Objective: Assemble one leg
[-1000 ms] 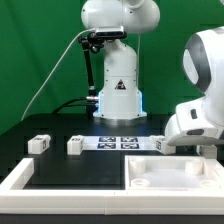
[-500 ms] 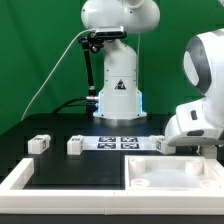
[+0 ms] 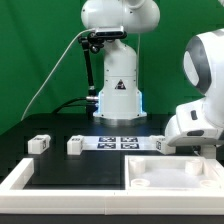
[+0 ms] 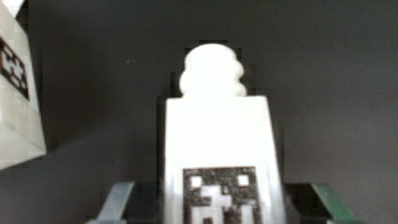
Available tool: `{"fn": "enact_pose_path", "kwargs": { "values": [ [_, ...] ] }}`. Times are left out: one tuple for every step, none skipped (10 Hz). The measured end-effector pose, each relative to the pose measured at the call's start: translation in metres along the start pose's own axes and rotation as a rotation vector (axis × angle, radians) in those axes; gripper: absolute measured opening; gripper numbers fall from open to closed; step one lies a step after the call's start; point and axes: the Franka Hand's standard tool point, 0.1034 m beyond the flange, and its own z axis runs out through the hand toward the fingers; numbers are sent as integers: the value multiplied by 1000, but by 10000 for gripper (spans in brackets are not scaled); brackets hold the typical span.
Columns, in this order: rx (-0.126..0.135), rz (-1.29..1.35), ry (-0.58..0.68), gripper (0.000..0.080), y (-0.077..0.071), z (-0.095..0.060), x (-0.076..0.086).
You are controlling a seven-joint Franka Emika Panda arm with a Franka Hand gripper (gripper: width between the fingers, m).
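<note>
We see the leg [image 4: 221,140] straight between the fingers [image 4: 121,202] of the gripper [image 4: 219,205] in the wrist view, marker face toward the camera and knobbed tip pointing away. The fingers flank its sides closely and pinch it.

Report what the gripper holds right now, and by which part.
The gripper holds the leg, apparently clamped on the two sides of its marker-tagged end; the rounded tip points away from the fingers.
</note>
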Motion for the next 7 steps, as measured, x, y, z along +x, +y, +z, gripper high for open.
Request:
{"fn": "enact_pose_path", "kwargs": {
  "values": [
    [0, 0, 0, 285, 0, 0, 0],
    [4, -39, 3, 285, 2, -4, 0],
    [17, -81, 25, 287, 8, -19, -2],
    [25, -88, 43, 287, 12, -34, -6],
    [37, -113, 61, 287, 16, -51, -11],
    [36, -129, 81, 287, 17, -64, -16],
    [36, -134, 103, 287, 18, -72, -16]
  ]
}}
